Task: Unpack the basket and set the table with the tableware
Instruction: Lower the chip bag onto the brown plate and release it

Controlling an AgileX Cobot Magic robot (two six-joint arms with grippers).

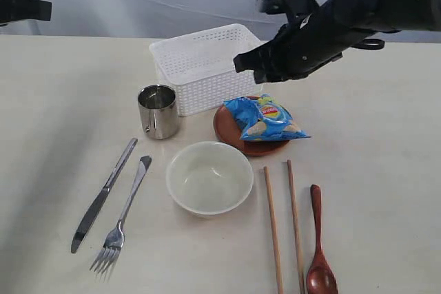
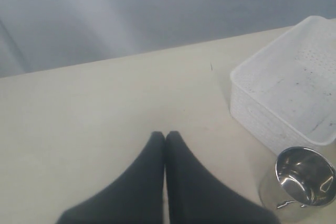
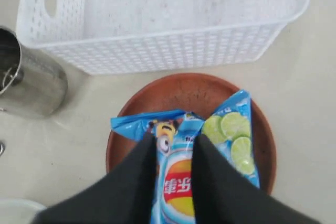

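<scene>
My right gripper (image 3: 174, 139) hangs over the blue chips bag (image 1: 265, 118), its fingers (image 3: 142, 174) apart, with the bag's print showing in the gap between them. The bag lies across the reddish-brown plate (image 1: 227, 132), which sits just in front of the white lattice basket (image 1: 207, 91) at the far middle of the beige table (image 1: 386, 156). The steel cup (image 1: 158, 111) stands upright beside the basket's left front corner. The cream bowl (image 1: 210, 180) rests nearer the front, close to the plate. To its left lie the steel knife (image 1: 103, 196) and fork (image 1: 125, 218), side by side and apart. To its right lie two wooden chopsticks (image 1: 273, 232), nearly parallel, then the dark wooden spoon (image 1: 319, 239). My left gripper (image 2: 165, 136) is raised at the far left, fingers pressed together on nothing.
</scene>
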